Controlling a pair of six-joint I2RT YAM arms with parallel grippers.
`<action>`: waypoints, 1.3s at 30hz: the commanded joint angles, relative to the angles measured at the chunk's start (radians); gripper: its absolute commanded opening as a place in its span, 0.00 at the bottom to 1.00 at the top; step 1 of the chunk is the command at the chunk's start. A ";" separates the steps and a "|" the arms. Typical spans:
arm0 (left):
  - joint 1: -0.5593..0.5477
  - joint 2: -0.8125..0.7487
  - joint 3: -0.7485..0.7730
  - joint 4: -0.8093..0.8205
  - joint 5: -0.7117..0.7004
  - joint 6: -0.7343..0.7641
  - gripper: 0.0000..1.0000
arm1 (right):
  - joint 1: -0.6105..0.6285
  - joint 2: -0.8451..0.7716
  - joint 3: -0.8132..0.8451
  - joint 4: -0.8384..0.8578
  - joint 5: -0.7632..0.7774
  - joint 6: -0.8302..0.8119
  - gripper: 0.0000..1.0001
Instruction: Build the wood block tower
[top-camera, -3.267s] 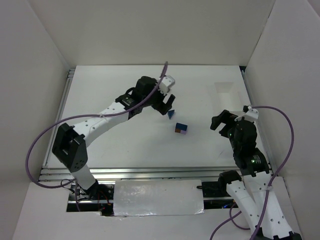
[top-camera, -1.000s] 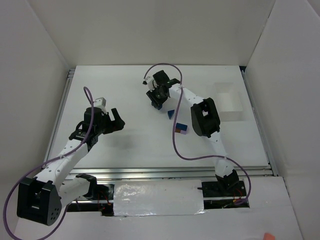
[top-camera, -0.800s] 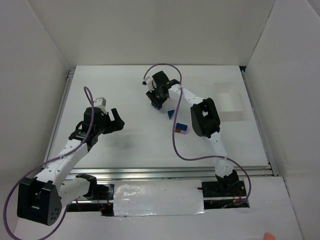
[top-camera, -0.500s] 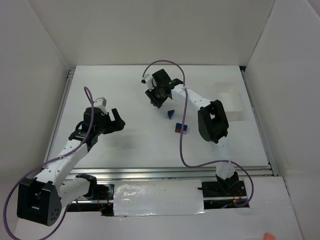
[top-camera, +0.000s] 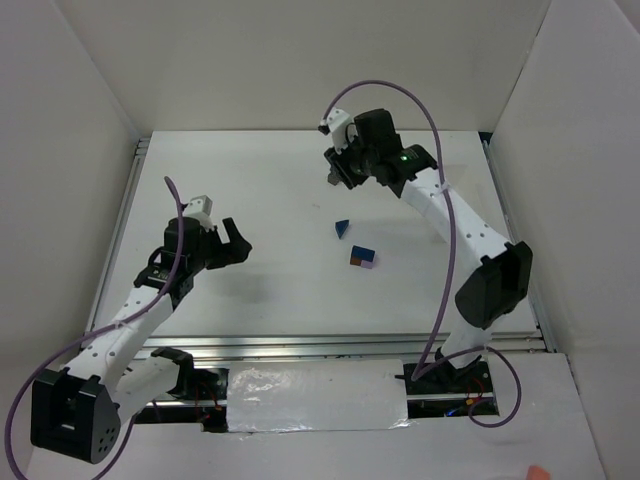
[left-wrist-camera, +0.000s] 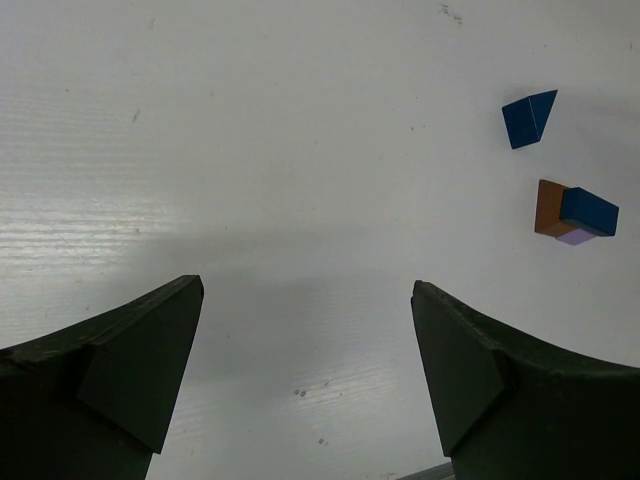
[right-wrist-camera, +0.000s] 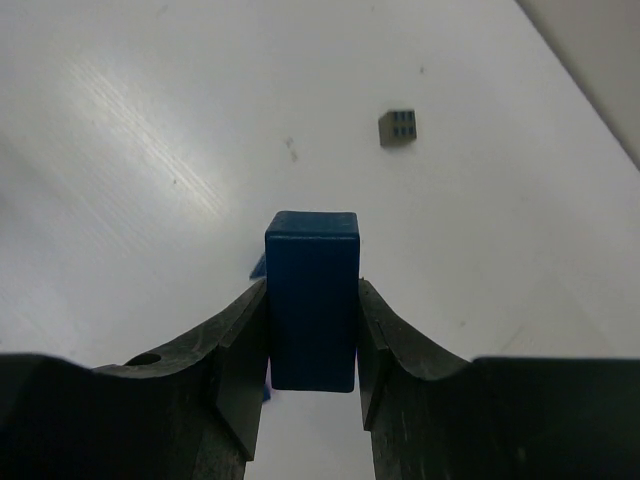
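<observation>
My right gripper (right-wrist-camera: 312, 286) is shut on a dark blue rectangular wood block (right-wrist-camera: 312, 318), held upright above the table. In the top view that gripper (top-camera: 340, 172) hangs over the far middle of the table. A blue wedge (top-camera: 343, 228) lies nearer, and just nearer than it sits the low wood block tower (top-camera: 363, 258), with orange, blue and lavender pieces together. A tiny grey block (right-wrist-camera: 398, 128) lies further off in the right wrist view. My left gripper (top-camera: 228, 240) stands open and empty at the left, with the wedge (left-wrist-camera: 528, 118) and tower (left-wrist-camera: 575, 213) far to its right.
White walls (top-camera: 90, 150) close in the table on the left, back and right. An aluminium rail (top-camera: 300, 345) runs along the near edge. The right arm's long link (top-camera: 455, 215) and purple cable (top-camera: 445, 270) stretch over the table's right half.
The right gripper has risen and shifted left and further back, closer to the wedge, carrying the blue block; its elbow swung out to the right. The left arm has moved down and across to the left.
</observation>
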 joint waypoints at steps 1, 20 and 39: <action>-0.019 -0.006 -0.002 0.055 -0.009 -0.020 0.99 | -0.001 -0.073 -0.114 -0.043 -0.019 -0.099 0.24; -0.071 -0.075 -0.024 0.137 -0.070 0.087 0.99 | -0.132 -0.139 -0.456 -0.094 -0.346 -0.566 0.23; -0.099 0.020 0.005 0.184 -0.046 0.102 0.99 | -0.121 -0.153 -0.558 -0.039 -0.323 -0.537 0.27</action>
